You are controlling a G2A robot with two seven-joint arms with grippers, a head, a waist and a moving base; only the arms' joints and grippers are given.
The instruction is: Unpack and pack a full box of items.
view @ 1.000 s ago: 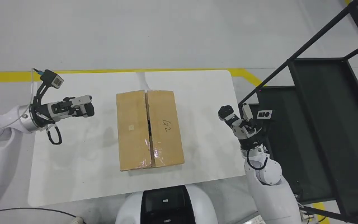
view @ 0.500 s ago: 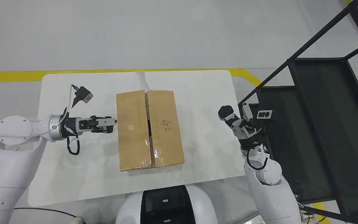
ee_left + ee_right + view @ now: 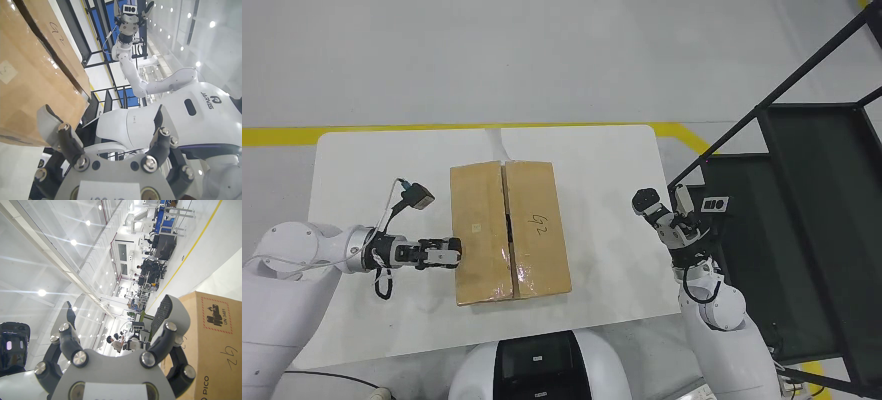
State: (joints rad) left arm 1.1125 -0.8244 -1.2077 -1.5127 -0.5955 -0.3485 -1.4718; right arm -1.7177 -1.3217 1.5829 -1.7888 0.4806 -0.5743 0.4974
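A closed brown cardboard box (image 3: 510, 232) sits in the middle of the white table (image 3: 362, 320), its two top flaps meeting along a dark seam with clear tape near the front. My left gripper (image 3: 449, 252) is open at the box's left side near the front corner; in the left wrist view the box (image 3: 28, 72) lies right beside one of its fingers (image 3: 47, 121), and whether they touch I cannot tell. My right gripper (image 3: 645, 203) is open and empty, held up off the table right of the box, with the box (image 3: 217, 336) beside it.
A dark metal rack (image 3: 802, 230) stands close to the table's right edge. A yellow floor line (image 3: 442, 128) runs behind the table. Bare table surface lies left of, behind and in front of the box.
My left arm has swung from the table's far left edge in toward the box and forward along its left side. The right arm and the box have stayed put.
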